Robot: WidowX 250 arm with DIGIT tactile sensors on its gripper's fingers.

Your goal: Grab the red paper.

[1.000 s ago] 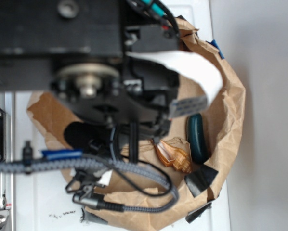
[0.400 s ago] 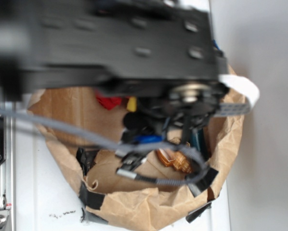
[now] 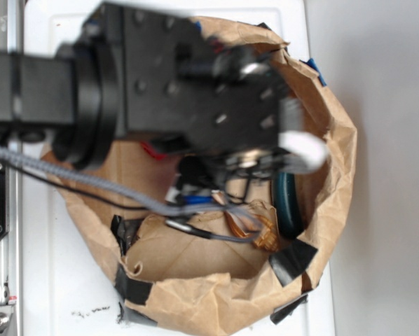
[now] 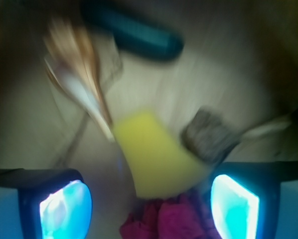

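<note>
Brown paper bag [image 3: 216, 294] on white tabletop [image 3: 62, 294], jaws apart over red paper [image 4: 169, 219], yellow sponge [image 4: 154, 154] beside it.

Bright, even light in the exterior view, the arm [image 3: 174, 91] blurred; the wrist view is dim and heavily smeared.

The brown paper bag [image 3: 216, 301] looks like matt, creased kraft paper, its torn rim patched with strips of black tape [image 3: 291, 260] that catch a slight sheen. The red paper [image 4: 170, 219] is wrinkled and dull. The yellow sponge [image 4: 156, 155] appears soft and matt. The dark teal object [image 4: 134, 31] looks smooth, like plastic. The arm [image 3: 174, 91] is matt black, with a grey braided cable [image 3: 76, 183].
</note>
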